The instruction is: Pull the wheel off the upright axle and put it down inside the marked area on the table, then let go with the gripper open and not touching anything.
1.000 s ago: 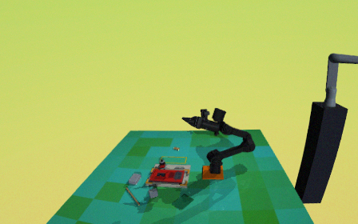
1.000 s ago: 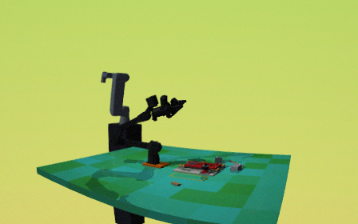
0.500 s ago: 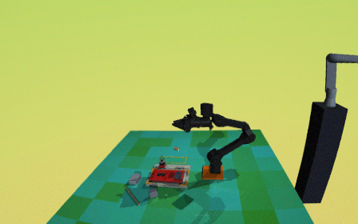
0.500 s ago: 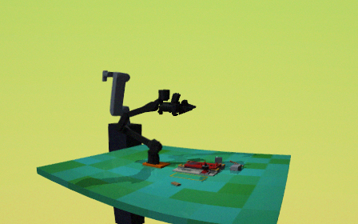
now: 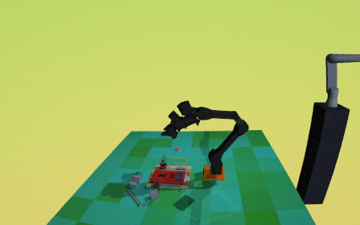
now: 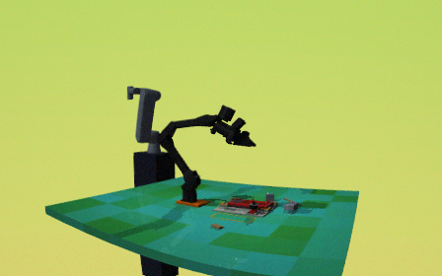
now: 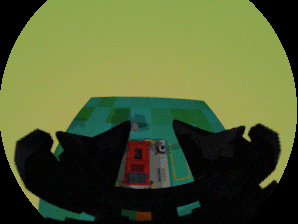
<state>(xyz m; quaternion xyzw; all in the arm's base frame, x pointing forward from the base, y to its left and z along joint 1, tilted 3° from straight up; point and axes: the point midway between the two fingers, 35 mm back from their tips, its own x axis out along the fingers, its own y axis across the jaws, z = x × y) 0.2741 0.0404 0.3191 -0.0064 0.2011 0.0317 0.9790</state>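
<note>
The wheel (image 5: 163, 164) (image 6: 254, 207) (image 7: 161, 148) is a small dark piece on the upright axle at a corner of the red and grey board (image 5: 169, 182) (image 6: 237, 203) (image 7: 131, 165). Its details are too small to make out. The marked area is a thin yellow outline (image 5: 187, 161) (image 6: 211, 216) (image 7: 182, 179) on the table beside the board, on the wheel's side. My gripper (image 5: 169, 134) (image 6: 254, 145) (image 7: 152, 123) is high above the table and tilted downward. Its fingers stand apart, open, with nothing between them. It touches neither wheel nor board.
Grey blocks (image 5: 136, 179) (image 5: 153, 194) (image 6: 291, 207) (image 6: 269, 196) and a thin brown rod (image 5: 133, 197) lie near the board. A small orange-brown piece (image 5: 177, 149) (image 6: 217, 227) lies beyond the outline. A dark pedestal (image 5: 323, 153) (image 6: 148, 165) with a grey arm stands beside the table.
</note>
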